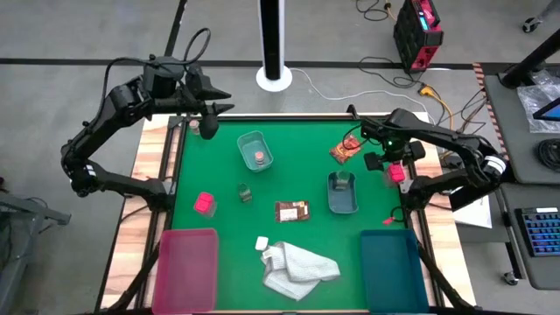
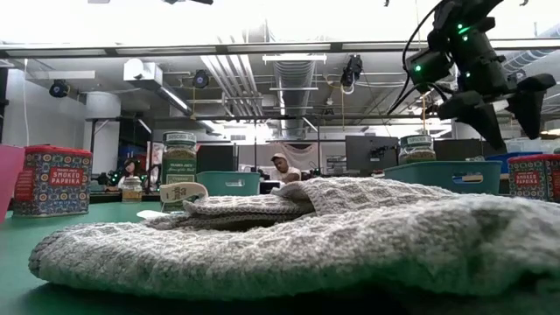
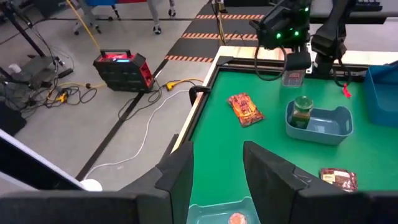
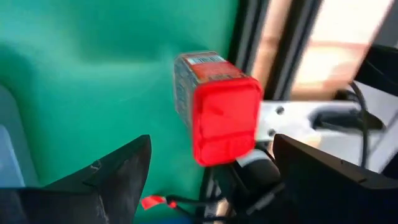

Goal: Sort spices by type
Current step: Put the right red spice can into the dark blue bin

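Observation:
My right gripper hangs open near the table's right edge, pointing down. A bright red block stands upright on the green mat between its spread fingers, untouched. My left gripper is open and holds nothing, raised over the far left corner. One pale tray holds a pink-topped jar; another tray holds a greenish jar. Resting on the mat are a second red block, a greenish jar, a brown packet and a red-orange packet.
A white cloth lies crumpled at the near middle, a small white object beside it. A pink bin stands at the near left and a teal bin at the near right. The table's wooden rim runs just right of my right gripper.

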